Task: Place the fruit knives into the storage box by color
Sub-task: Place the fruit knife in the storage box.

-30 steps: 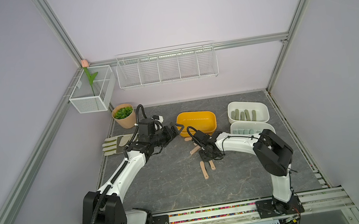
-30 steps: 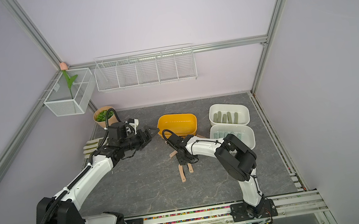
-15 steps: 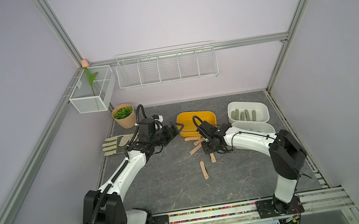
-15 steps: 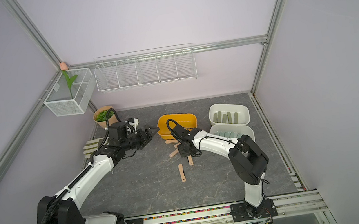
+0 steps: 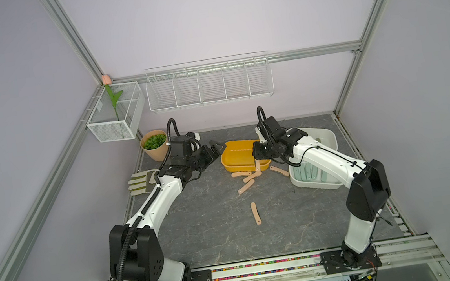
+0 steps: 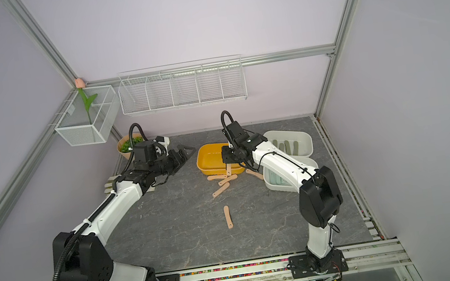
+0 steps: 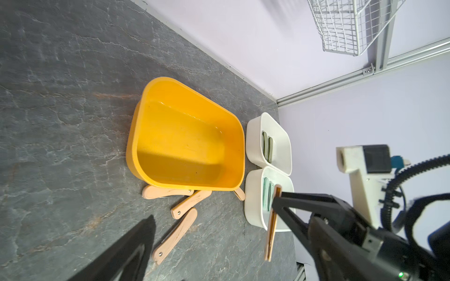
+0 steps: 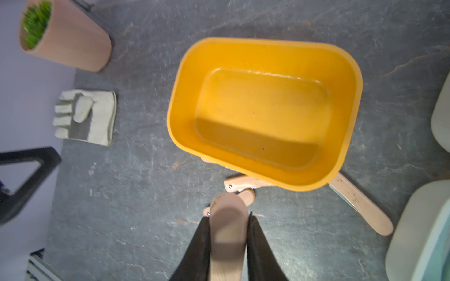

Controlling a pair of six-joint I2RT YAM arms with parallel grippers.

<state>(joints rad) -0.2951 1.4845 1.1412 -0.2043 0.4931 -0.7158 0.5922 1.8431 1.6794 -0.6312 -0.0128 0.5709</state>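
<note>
Knife (image 8: 227, 243) peach-pink, flat, round-ended, pinched in right gripper (image 8: 229, 219)

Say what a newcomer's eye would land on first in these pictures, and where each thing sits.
The bright yellow box, empty, at the middle back of the grey table, stands out most. At its near rim the right pincer is shut on a peach-pink knife that hangs end-down. Several more peach-pink knives lie scattered on the table just in front.
</note>
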